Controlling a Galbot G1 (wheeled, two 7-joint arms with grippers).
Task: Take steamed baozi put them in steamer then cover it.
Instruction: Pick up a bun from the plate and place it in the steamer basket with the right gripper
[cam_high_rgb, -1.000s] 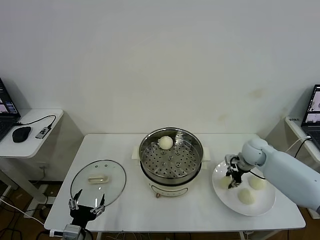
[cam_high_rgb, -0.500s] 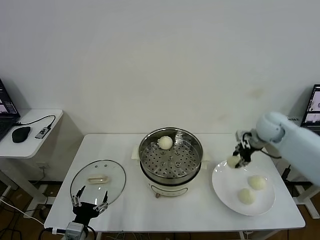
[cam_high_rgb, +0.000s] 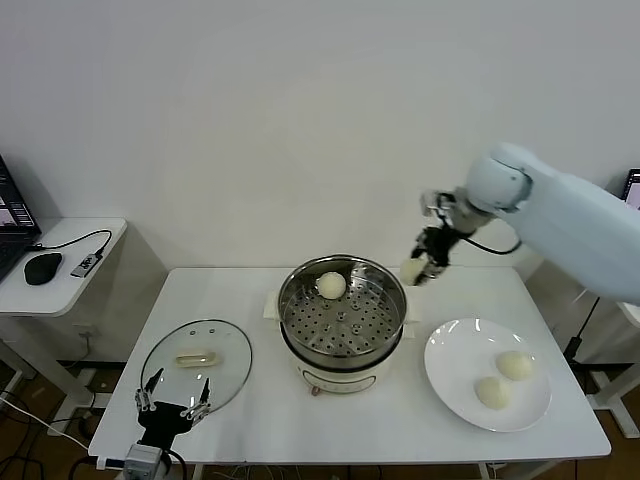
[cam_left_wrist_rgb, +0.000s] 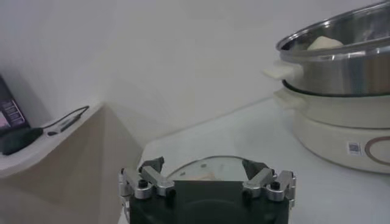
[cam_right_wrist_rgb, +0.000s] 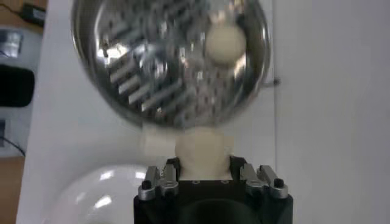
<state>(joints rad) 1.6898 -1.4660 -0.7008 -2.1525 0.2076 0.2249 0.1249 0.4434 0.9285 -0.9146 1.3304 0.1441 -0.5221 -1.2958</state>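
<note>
While the right hand carries a baozi in the air just beyond the steamer's far right rim, I see the main risk as a drop short of the perforated tray: released too soon, the bun could strike the metal edge and roll onto the bench. It is soft dough too, so too hard a squeeze could dent it or make it stick to the fingers at release. From the wrist camera the right hand is clenched on the bun, fingers pressed to either side, with the pot below it. One baozi sits at the back of the tray; two wait on the white plate. My left hand hovers spread wide and empty by the near edge of the glass lid, which lies on the bench left of the steamer.
</note>
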